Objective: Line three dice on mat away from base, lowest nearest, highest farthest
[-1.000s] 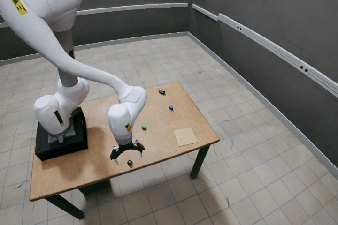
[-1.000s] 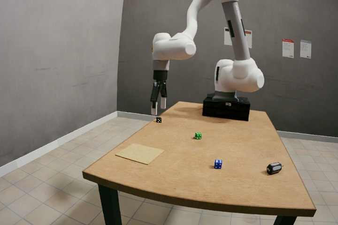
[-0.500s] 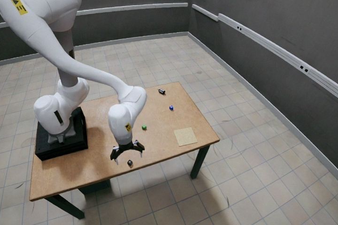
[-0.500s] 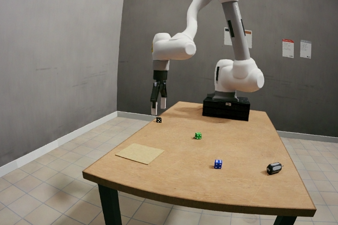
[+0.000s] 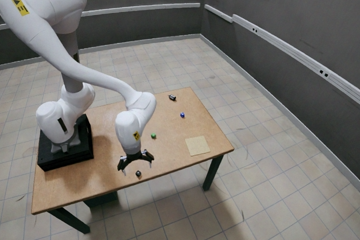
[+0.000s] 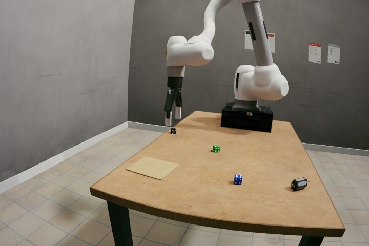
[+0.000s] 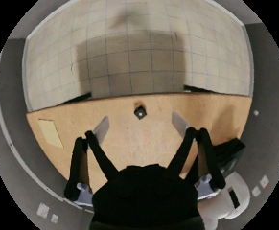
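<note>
— Where is the gripper (image 5: 136, 165) sitting right now?

— It is hanging above the table (image 6: 266, 162) near its edge, pointing down, with its fingers spread as wide as they go and nothing between them. The black die (image 5: 138, 173) is lying on the wood just below the fingertips, not touching them — in the wrist view it is showing between the two tips.

— And the other dice?

— The green die (image 6: 216, 148) is resting near the middle of the table, well apart from the black one. The blue die (image 6: 238, 179) is sitting farther from the robot's base (image 5: 84, 154), near a small dark cylinder (image 6: 299, 183) that is lying on its side.

— Is anything lying on the mat (image 6: 152, 167)?

— All three dice are sitting on bare wood, apart from the mat, which is lying flat by the table's corner.
</note>
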Motion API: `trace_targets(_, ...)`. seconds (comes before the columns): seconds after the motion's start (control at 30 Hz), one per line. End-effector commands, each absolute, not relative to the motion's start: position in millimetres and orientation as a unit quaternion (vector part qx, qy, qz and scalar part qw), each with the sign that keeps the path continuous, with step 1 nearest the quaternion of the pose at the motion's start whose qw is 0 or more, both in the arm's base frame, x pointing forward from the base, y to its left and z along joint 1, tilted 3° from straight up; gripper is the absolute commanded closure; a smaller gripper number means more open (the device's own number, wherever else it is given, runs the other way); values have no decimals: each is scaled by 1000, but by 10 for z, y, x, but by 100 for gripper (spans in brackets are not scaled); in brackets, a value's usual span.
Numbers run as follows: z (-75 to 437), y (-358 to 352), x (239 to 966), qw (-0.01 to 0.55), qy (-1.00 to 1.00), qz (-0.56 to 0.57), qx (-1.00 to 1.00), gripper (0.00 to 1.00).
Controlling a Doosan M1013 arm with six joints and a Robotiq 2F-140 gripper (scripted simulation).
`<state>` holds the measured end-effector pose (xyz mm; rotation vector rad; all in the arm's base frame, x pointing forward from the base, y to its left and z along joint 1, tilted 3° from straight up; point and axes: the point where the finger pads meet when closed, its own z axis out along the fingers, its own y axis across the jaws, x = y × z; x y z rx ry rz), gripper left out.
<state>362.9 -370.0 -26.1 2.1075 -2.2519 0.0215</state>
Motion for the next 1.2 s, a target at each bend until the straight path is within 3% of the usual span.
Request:
trace_targets(0.0,-256,-3702,3632,28,-730,7,683,0)
trace_targets(0.57,-266,-3571,3735,28,-730,7,683,0)
trace_targets(1.17,-329,-2717,4403,28,-730,7,683,0)
